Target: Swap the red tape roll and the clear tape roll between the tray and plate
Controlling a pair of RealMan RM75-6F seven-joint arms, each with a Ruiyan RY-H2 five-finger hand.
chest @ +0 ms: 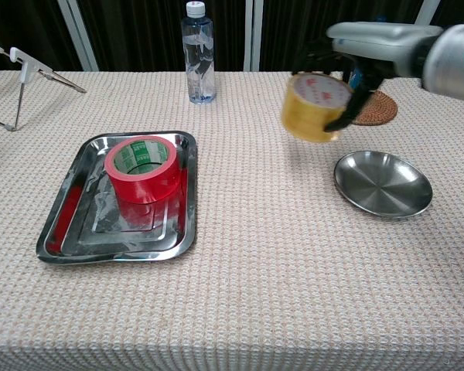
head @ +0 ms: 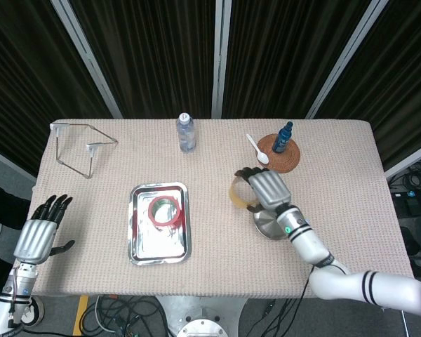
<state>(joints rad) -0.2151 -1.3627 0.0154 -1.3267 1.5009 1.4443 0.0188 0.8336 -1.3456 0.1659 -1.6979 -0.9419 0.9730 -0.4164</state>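
The red tape roll (head: pixel 165 210) (chest: pixel 141 168) stands in the steel tray (head: pixel 142 242) (chest: pixel 69 233) at the left of the table. My right hand (head: pixel 265 187) (chest: pixel 371 42) grips the clear, yellowish tape roll (head: pixel 238 192) (chest: pixel 315 107) and holds it in the air, tilted, left of and above the round steel plate (head: pixel 269 226) (chest: pixel 382 185). The plate holds nothing. My left hand (head: pixel 37 235) hangs over the table's left edge, fingers apart and holding nothing; only the head view shows it.
A water bottle (head: pixel 186 133) (chest: pixel 198 52) stands at the back middle. A blue bottle (head: pixel 283 137) and a white spoon (head: pixel 257 148) rest on a woven coaster (head: pixel 281 156) at the back right. A wire stand (head: pixel 81 146) sits at the back left.
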